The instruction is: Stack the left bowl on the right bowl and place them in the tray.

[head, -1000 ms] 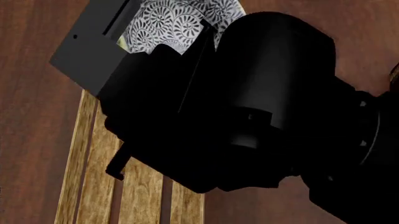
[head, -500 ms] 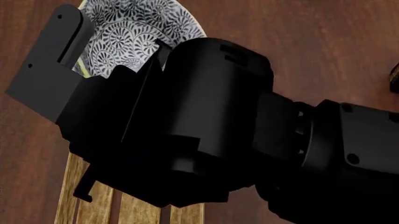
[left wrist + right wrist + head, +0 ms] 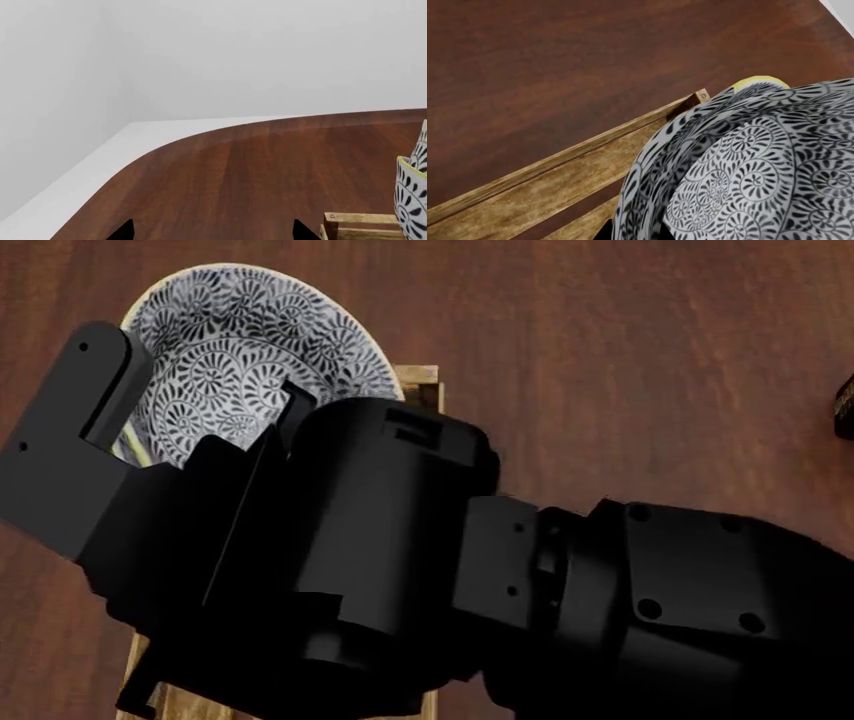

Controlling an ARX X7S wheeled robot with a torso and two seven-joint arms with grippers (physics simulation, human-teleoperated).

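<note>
My right gripper (image 3: 630,234) is shut on the rim of the patterned black-and-white bowls (image 3: 747,170). They look nested and are tipped on edge. In the head view the bowls (image 3: 227,370) sit over the far end of the tray (image 3: 422,380), with the gripper (image 3: 187,445) and right arm covering most of the tray. The tray's pale wooden side and slats (image 3: 527,190) lie just beneath the bowls. My left gripper (image 3: 213,234) is open and empty over bare table, with the bowls (image 3: 410,200) and a tray corner (image 3: 353,222) off to one side.
A dark object (image 3: 845,405) shows at the right edge of the head view. The brown wooden table (image 3: 641,360) extends around the tray. Its curved edge (image 3: 153,150) meets white floor and wall in the left wrist view.
In the head view the right arm and bowls have shifted down and left. More of the bowl face and the tray's far corner have come into view.
</note>
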